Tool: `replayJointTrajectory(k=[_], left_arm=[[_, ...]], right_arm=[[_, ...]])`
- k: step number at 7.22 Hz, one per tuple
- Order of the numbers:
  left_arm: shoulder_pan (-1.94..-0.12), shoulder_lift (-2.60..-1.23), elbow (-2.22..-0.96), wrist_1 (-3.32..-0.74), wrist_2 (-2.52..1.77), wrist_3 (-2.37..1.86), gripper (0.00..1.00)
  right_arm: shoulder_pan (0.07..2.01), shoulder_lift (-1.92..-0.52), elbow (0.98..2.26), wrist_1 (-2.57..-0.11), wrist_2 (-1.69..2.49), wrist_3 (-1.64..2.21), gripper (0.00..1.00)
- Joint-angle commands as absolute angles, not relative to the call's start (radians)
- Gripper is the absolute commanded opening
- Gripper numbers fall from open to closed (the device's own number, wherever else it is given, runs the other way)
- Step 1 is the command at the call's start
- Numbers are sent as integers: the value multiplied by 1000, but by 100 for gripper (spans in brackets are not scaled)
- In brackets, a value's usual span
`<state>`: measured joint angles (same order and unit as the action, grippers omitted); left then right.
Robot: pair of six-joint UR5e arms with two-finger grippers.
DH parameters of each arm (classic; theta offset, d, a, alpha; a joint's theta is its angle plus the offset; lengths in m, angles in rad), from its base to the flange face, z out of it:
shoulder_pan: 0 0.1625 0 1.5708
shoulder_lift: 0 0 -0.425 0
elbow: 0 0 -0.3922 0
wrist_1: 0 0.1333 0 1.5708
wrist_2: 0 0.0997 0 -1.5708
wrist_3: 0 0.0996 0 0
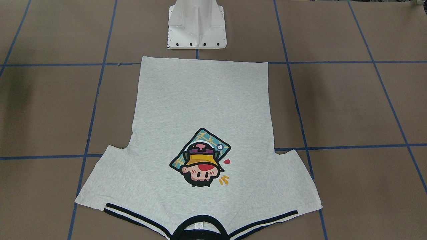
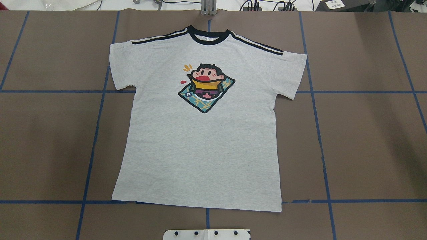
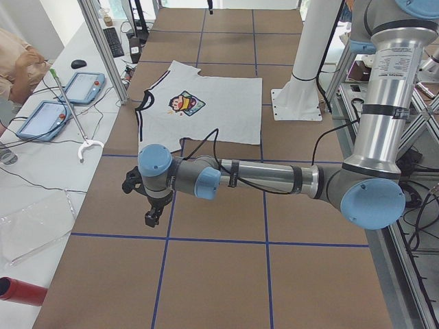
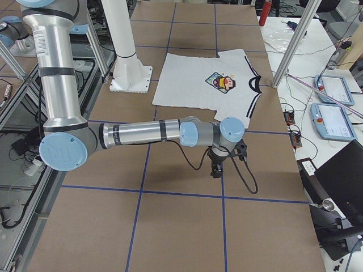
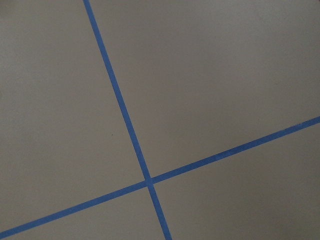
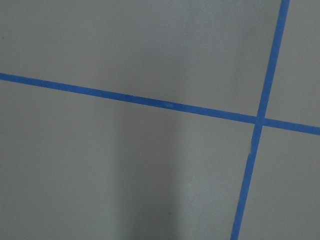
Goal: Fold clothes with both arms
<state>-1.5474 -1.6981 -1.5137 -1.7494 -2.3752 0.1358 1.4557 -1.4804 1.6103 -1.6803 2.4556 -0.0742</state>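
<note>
Grey T-shirt (image 2: 200, 160) lying flat, print up, on brown worktop (image 2: 367, 133), hem toward white pedestal (image 1: 196, 30). We are holding left claw (image 3: 151, 218) and right claw (image 4: 216, 170) above bare worktop, well apart from T-shirt; cannot tell whether either is open or closed.

Two jointed arms of silver-grey metal tubing are shown, the left arm (image 3: 267, 177) and the right arm (image 4: 142, 133). Each is fitted with round light blue joint covers (image 3: 372, 203). Black bands and a printed white label (image 3: 389, 58) are carried on the upper tubes. A thin black cable (image 3: 271, 192) is looped along each forearm to the black left gripper (image 3: 149, 220) and right gripper (image 4: 215, 171). A white pedestal base (image 1: 196, 26) is edged with dark bolt holes.
</note>
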Motion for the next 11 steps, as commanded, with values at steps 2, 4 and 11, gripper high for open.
replayJointTrajectory(k=[2,4,11], left_arm=[[-1557,-1713,-1519,-1761,-2347,132,100],[-1562,-1704,-1525,-1764,-2338,104,100],[-1560,-1674,-1532,-1821,-2345,106,100]], right_arm=[[1459,-1476,1612,-1671,2433,-75,100],[1459,-1498,1618,-1626,2439,-77,100],[1186,-1099,1362,-1283,2264,584,100]])
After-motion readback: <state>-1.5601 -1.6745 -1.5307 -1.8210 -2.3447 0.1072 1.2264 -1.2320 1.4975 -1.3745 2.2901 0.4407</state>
